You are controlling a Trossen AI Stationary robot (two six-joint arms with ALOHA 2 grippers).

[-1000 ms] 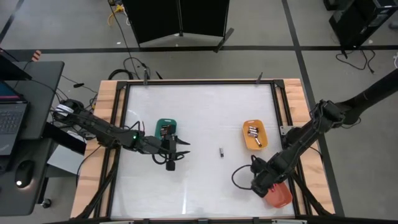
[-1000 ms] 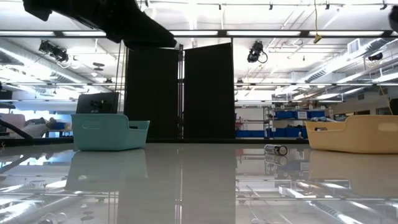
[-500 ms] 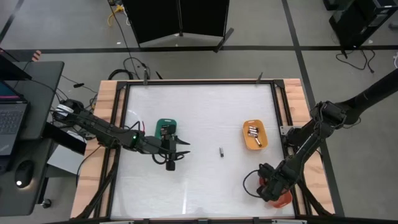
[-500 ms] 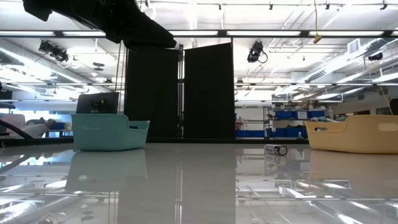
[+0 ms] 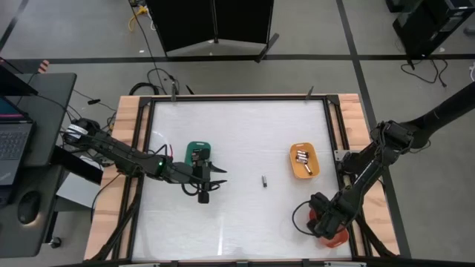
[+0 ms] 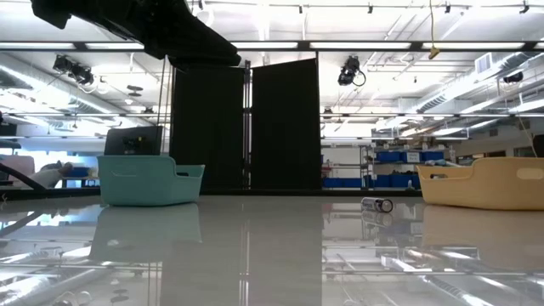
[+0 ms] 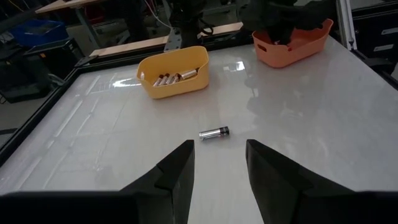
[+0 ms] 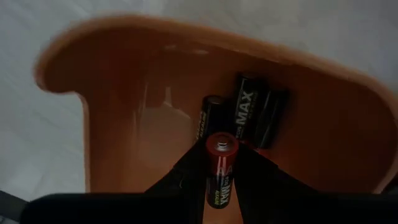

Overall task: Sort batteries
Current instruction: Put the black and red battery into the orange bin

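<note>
One battery [image 5: 263, 181] lies on its side mid-table; in the left wrist view this battery [image 7: 214, 132] is just ahead of my open left gripper [image 7: 217, 168], which hovers beside the green tray [image 5: 198, 152]. My right gripper [image 8: 219, 158] is shut on a black-and-red battery [image 8: 219, 174] above the red tray [image 8: 118, 124], where a few dark batteries [image 8: 249, 118] lie. In the high view this right gripper [image 5: 324, 222] is near the table's front right corner. Several batteries [image 7: 177, 77] lie in the yellow tray [image 5: 304, 169]. My right gripper pinches the black-and-red battery by its two long sides [image 8: 217, 183] between the two fingers. The fingers point down from above and lie along the battery. The battery's capped end [image 8: 222, 145] sticks out past the fingertips, clear of the red tray's floor.
The table's raised dark frame [image 5: 145, 148] runs round the white surface. Wide bare tabletop lies between the green and yellow trays. In the low view the green tray [image 6: 149, 180] and the yellow tray [image 6: 484, 183] stand either side of the lone battery [image 6: 376, 204].
My right gripper has carried its battery toward the table's right edge and down, from beside the red tray to over it, rolling a little on the way. It has stayed shut on the battery.
</note>
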